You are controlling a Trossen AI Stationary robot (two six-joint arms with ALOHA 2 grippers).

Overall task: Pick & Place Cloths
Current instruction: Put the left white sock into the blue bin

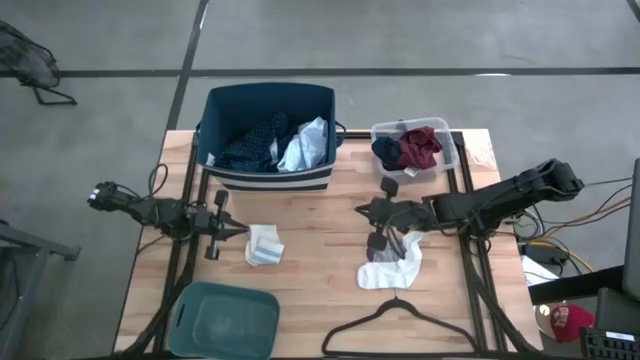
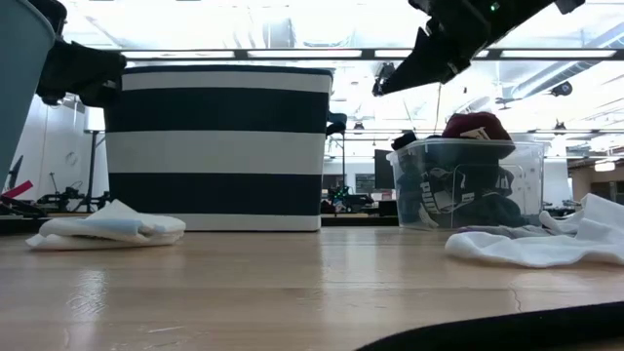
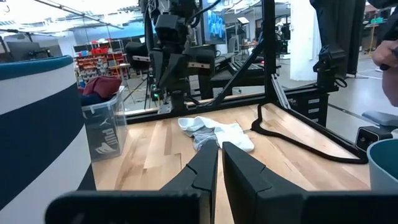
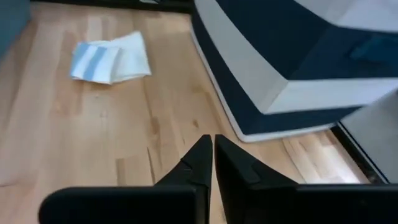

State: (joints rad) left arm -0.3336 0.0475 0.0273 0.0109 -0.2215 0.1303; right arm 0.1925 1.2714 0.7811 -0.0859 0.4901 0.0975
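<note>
The wooden table fills the middle of the high view. At its 12 o'clock edge, a little toward 11, stands the navy-and-white striped bin, the biggest thing on it. Inside lie dark patterned cloth and a light blue-grey shirt.

The right arm reaches in from 3 o'clock, stretched low and nearly level toward the table's centre. The right gripper hangs above the table just at the 12 o'clock side of the white sock; its fingers are pressed together with only a hairline gap, nothing between them. In the low view it sits high over the tub, clear of the wood.

The left arm comes in from 9 o'clock, also stretched flat across the table. The left gripper points toward 3 o'clock, its tips just at the 9 o'clock side of the folded cloth. Its fingers are drawn nearly together, holding nothing.

A teal tub sits at 7 o'clock. A black hanger lies at 5 o'clock, just beyond the sock.

The clear tub stands at 1 o'clock, holding a maroon piece and a navy piece heaped above its rim.

The white sock, with a grey part at its upper end, lies crumpled at about 4 o'clock from centre.

The folded cloth, white with pale blue stripes, lies flat at about 8 o'clock from centre, well apart from the sock.
</note>
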